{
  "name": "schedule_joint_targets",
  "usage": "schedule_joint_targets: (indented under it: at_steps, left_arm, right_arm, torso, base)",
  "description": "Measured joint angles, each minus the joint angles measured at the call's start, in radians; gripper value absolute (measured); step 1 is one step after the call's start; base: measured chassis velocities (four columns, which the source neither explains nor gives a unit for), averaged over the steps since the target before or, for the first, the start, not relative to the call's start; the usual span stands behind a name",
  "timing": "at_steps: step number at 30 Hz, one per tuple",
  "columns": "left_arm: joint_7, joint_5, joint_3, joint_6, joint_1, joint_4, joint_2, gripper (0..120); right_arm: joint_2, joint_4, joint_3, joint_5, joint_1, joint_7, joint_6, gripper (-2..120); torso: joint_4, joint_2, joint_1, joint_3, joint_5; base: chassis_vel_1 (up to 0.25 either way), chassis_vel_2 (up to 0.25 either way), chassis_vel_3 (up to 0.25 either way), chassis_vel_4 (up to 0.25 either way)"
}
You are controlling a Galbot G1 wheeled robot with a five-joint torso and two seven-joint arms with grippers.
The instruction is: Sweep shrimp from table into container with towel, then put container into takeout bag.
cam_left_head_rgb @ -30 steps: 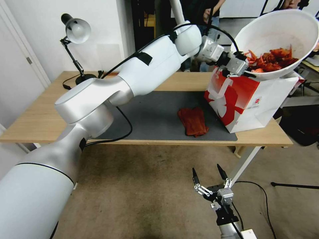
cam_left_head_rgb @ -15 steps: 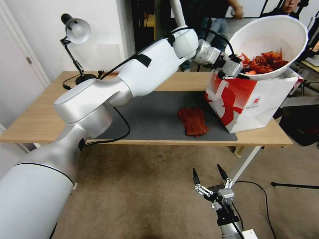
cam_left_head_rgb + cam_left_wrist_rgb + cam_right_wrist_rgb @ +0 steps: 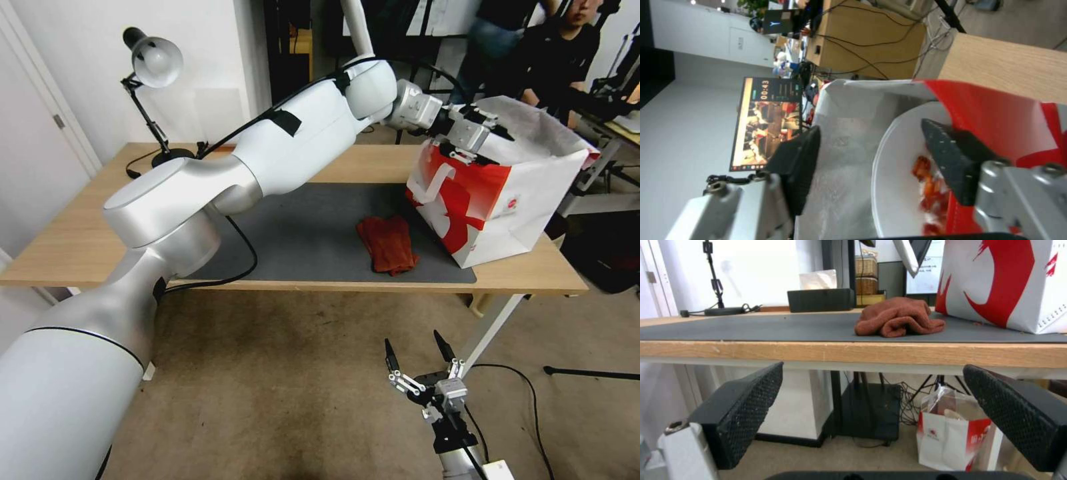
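- While the long light-wood surface spans the head view, its dark grey mat carries the towel and the takeout bag, and a black desk lamp stands at its far left corner.
- Left arm reaches across the surface to the bag's open top.
- Takeout bag stands upright at the right end of the mat, red and white, with a white strap handle on its near face and a pale lining inside.
- Container sits down inside the bag, with the shrimp lying in it as a red-orange heap.
- Towel lies crumpled on the mat, just beside the bag's left side and apart from both claws.
- Left claw hovers at the bag's rim, fingers spread wide, gripping nothing; in the left wrist view one finger hangs over the container's bowl.
- Right claw hangs low in front of the surface's near edge, over the carpet, fingers wide apart and empty.
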Motion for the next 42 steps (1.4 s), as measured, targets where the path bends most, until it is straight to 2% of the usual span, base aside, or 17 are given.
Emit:
schedule_joint_targets:
  at_steps: [6,8,10,12,13,16,19,20,21,22,23,24,26,30,37,40,42]
  left_arm:
    - [-0.052,-0.054,0.009,0.036,-0.001,-0.002,0.011,87]
    - [-0.151,-0.164,0.048,0.101,0.001,-0.017,0.034,96]
    - [-0.186,-0.204,0.064,0.124,0.002,-0.026,0.044,98]
    - [-0.329,-0.403,0.132,0.246,0.015,-0.088,0.098,100]
    - [-0.329,-0.403,0.132,0.246,0.015,-0.088,0.098,100]
    - [-0.379,-0.525,0.151,0.325,0.026,-0.138,0.136,100]
    - [-0.471,-0.724,0.156,0.432,0.047,-0.224,0.182,100]
    - [-0.471,-0.724,0.156,0.432,0.047,-0.224,0.182,100]
    - [-0.544,-0.812,0.156,0.483,0.058,-0.272,0.203,100]
    - [-0.709,-0.948,0.137,0.552,0.091,-0.377,0.240,100]
    - [-0.790,-0.999,0.120,0.578,0.114,-0.434,0.261,100]
    - [-0.790,-0.999,0.120,0.578,0.114,-0.434,0.261,100]
    - [-0.906,-1.041,0.081,0.599,0.165,-0.520,0.294,100]
    - [-1.007,-1.022,0.027,0.564,0.251,-0.596,0.333,100]
    - [-1.053,-1.007,0.005,0.551,0.286,-0.628,0.350,100]
    - [-1.177,-0.926,-0.056,0.527,0.402,-0.728,0.414,100]
    - [-1.207,-0.887,-0.080,0.524,0.449,-0.771,0.446,100]
  right_arm:
    - [0.001,-0.001,-0.007,-0.002,0.003,-0.001,-0.005,100]
    - [0.002,-0.004,-0.010,-0.004,0.006,-0.001,-0.005,100]
    - [0.002,-0.004,-0.011,-0.004,0.007,-0.001,-0.005,100]
    - [0.003,-0.005,-0.013,-0.005,0.008,-0.001,-0.006,100]
    - [0.003,-0.005,-0.013,-0.005,0.008,-0.001,-0.006,100]
    - [0.002,-0.005,-0.013,-0.007,0.008,-0.001,-0.006,100]
    - [-0.004,-0.003,-0.009,-0.008,0.003,-0.001,-0.005,100]
    - [-0.004,-0.003,-0.009,-0.008,0.003,-0.001,-0.005,100]
    - [-0.005,-0.003,-0.009,-0.008,0.002,-0.001,-0.005,100]
    - [-0.005,-0.002,-0.010,-0.008,0.002,0.000,-0.005,100]
    - [-0.004,0.000,-0.010,-0.008,0.003,0.000,-0.005,100]
    - [-0.004,0.000,-0.010,-0.008,0.003,0.000,-0.005,100]
    - [-0.004,0.005,-0.011,-0.007,0.002,0.000,-0.005,100]
    - [-0.003,0.014,0.000,-0.006,-0.007,0.002,-0.003,100]
    - [-0.002,0.017,0.003,-0.005,-0.009,0.002,-0.002,100]
    - [-0.001,0.026,0.010,-0.004,-0.012,0.004,-0.002,100]
    - [-0.001,0.029,0.011,-0.004,-0.012,0.005,-0.001,100]
  torso:
    - [-0.0001,0.000,0.000,0.000,0.0001]
    - [-0.0001,0.000,0.000,0.000,0.0001]
    - [-0.0002,0.000,0.000,0.000,0.0001]
    - [0.0000,0.000,0.000,0.000,0.0000]
    - [0.0000,0.000,0.000,0.000,0.0000]
    - [0.0003,0.000,0.000,0.000,-0.0001]
    - [0.0000,0.000,0.000,0.000,-0.0001]
    - [0.0000,0.000,0.000,0.000,-0.0001]
    - [-0.0001,0.000,0.000,0.000,0.0001]
    - [-0.0001,0.000,0.000,0.000,0.0002]
    - [-0.0002,0.000,0.000,0.000,0.0003]
    - [-0.0002,0.000,0.000,0.000,0.0003]
    - [-0.0001,0.000,0.000,0.000,0.0001]
    - [0.0001,0.000,0.000,0.000,-0.0003]
    - [-0.0004,0.000,0.000,0.000,-0.0003]
    - [0.0000,0.000,0.000,0.000,-0.0003]
    - [-0.0002,0.000,0.000,0.000,-0.0002]
  base:
    - [0.000,0.000,0.000,0.000]
    - [0.000,0.000,0.000,0.000]
    - [0.000,0.000,0.000,0.000]
    - [0.000,0.000,0.000,0.000]
    - [0.000,0.000,0.000,0.000]
    - [0.000,0.000,0.000,0.000]
    - [0.000,0.000,0.000,0.000]
    - [0.000,0.000,0.000,0.000]
    - [0.000,0.000,0.000,0.000]
    - [0.000,0.000,0.000,0.000]
    - [0.000,0.000,0.000,0.000]
    - [0.000,0.000,0.000,0.000]
    - [0.000,0.000,0.000,0.000]
    - [0.000,0.000,0.000,0.000]
    - [0.000,0.000,0.000,0.000]
    - [0.000,0.000,0.000,0.000]
    - [0.000,0.000,0.000,0.000]
